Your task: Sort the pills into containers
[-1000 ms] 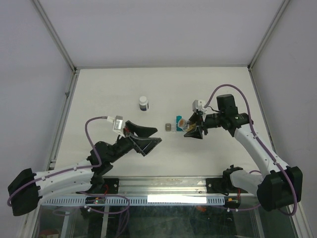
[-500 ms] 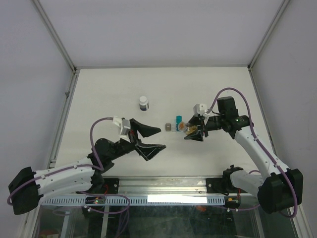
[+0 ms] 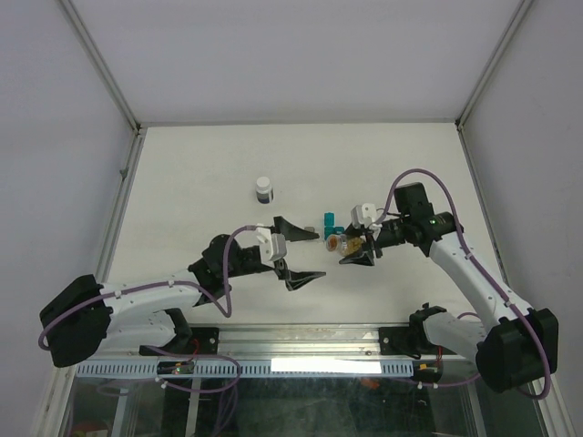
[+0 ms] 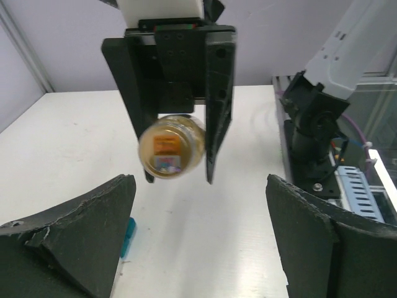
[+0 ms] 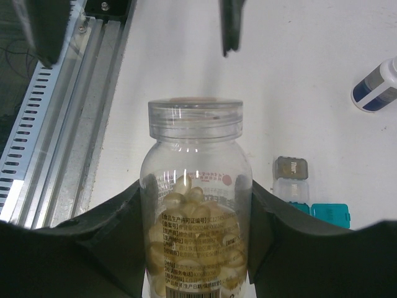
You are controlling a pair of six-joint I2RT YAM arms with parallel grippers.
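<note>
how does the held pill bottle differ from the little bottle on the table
The pill bottle is clear, yellowish capsules showing; the little bottle is dark with a white cap. The pill bottle hangs in the jaws of the right gripper; the little bottle stands free on the table. Both are capped.

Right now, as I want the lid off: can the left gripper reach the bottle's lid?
Probably yes: the open left gripper faces the lid of the bottle held in the right gripper; nothing lies between.

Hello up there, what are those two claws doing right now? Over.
Right claw shut on pill bottle, lid on. Left claw open, facing the lid. Teal container on table nearby. Nothing between left claw and lid.
</note>
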